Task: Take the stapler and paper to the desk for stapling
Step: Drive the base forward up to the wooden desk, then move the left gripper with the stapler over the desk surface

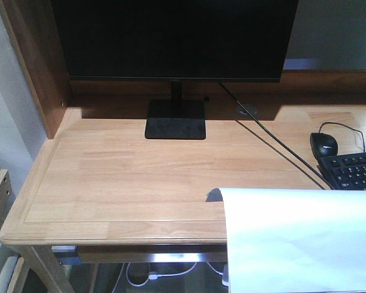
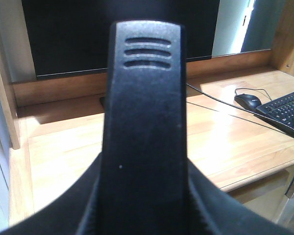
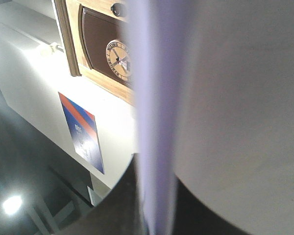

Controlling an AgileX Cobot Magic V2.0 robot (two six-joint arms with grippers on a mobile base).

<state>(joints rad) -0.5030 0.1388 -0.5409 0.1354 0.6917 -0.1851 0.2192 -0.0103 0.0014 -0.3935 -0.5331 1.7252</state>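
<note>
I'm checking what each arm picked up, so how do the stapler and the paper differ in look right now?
The stapler is black and thick, with three moulded ridges near its end; the paper is plain white and thin. The paper is a broad sheet that hides part of the front edge of the desk in the front view; the stapler is a narrow bar. Shared: neither seems to lie on the desk yet.
</note>
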